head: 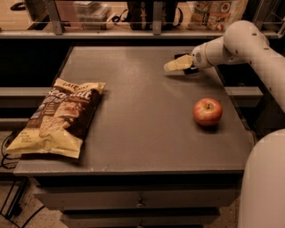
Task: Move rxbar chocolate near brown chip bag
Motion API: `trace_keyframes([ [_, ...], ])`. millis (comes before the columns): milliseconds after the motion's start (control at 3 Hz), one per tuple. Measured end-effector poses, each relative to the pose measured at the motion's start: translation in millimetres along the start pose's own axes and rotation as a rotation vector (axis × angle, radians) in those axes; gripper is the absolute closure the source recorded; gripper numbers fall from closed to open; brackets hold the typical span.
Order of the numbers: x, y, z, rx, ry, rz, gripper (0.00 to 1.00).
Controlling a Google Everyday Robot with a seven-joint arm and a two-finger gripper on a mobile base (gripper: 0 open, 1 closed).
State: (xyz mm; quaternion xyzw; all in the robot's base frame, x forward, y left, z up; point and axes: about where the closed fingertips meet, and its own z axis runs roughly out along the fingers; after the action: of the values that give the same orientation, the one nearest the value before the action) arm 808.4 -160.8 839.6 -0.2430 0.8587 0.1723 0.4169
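Note:
The brown chip bag lies flat at the table's left edge, its dark brown middle between yellow-tan ends. My gripper hovers over the table's far right part, its tan fingers pointing left. It is open at the rxbar chocolate, a small black bar that shows only as dark edges above and below the fingers. The bar is far from the bag, with most of the table's width between them.
A red apple sits on the right side of the grey table, in front of the gripper. My white arm reaches in from the right. A shelf with boxes and packets runs behind the table.

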Motion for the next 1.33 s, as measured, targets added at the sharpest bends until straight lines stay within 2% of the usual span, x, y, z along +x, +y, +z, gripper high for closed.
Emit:
trace_keyframes([
  [333, 7.6, -3.4, 5.4, 0.011, 0.011, 0.028, 0.0],
  [667, 7.6, -3.4, 5.4, 0.011, 0.011, 0.028, 0.19],
  [1333, 3.3, -2.9, 2.2, 0.011, 0.011, 0.028, 0.65],
])
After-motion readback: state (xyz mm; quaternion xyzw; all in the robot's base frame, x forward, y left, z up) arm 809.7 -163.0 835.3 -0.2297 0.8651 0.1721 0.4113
